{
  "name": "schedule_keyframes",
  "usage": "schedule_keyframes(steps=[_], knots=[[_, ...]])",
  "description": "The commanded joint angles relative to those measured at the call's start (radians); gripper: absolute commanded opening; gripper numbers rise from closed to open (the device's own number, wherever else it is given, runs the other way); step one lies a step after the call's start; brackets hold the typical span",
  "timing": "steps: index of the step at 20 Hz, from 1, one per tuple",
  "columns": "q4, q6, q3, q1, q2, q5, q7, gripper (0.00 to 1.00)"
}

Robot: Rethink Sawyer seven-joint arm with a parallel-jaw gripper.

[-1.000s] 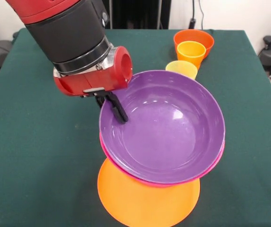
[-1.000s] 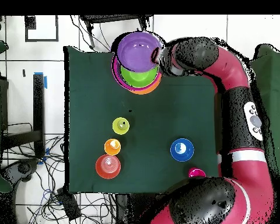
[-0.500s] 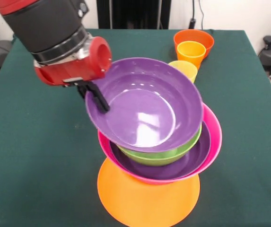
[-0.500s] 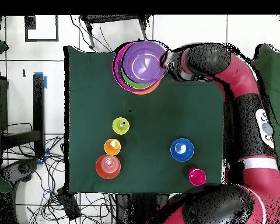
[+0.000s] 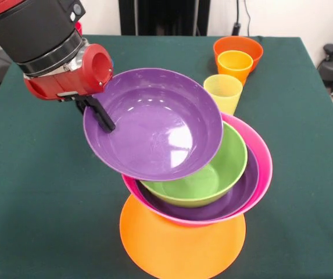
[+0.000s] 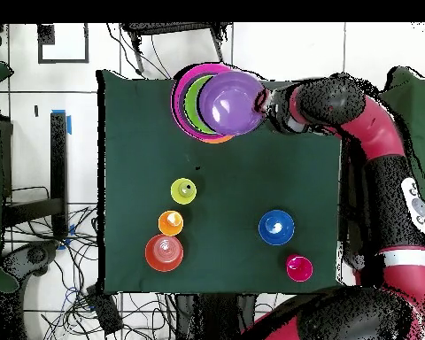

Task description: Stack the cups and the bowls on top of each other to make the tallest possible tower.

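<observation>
You have a purple bowl (image 5: 154,125) lifted and tilted at the centre of the front view, gripped by its left rim, overhanging the stack to the left. Below it sits a lime green bowl (image 5: 215,174) inside a second purple bowl (image 5: 236,195), inside a pink bowl (image 5: 262,168), all on an orange bowl (image 5: 181,247) at bottom centre. In the upper right a translucent yellow cup (image 5: 223,92) stands upright; behind it an orange-yellow cup (image 5: 235,65) stands in front of a red-orange bowl (image 5: 253,46). In the overhead view, a blue bowl (image 6: 276,227) and a pink cup (image 6: 298,267) sit lower right.

A lifted bowl (image 5: 154,131) hangs tilted over the tower (image 5: 198,192).
</observation>
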Motion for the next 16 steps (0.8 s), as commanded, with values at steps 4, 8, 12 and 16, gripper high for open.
schedule_keyframes(steps=[4, 8, 12, 16], knots=[[0.089, 0.0, 0.041, 0.021, -0.003, -0.01, -0.087, 0.0], [0.12, -0.017, 0.047, 0.014, -0.021, -0.001, -0.067, 0.0], [0.121, -0.03, 0.052, 0.018, -0.021, 0.005, -0.049, 0.0], [0.11, -0.048, 0.056, 0.023, -0.009, 0.011, -0.032, 0.0]])
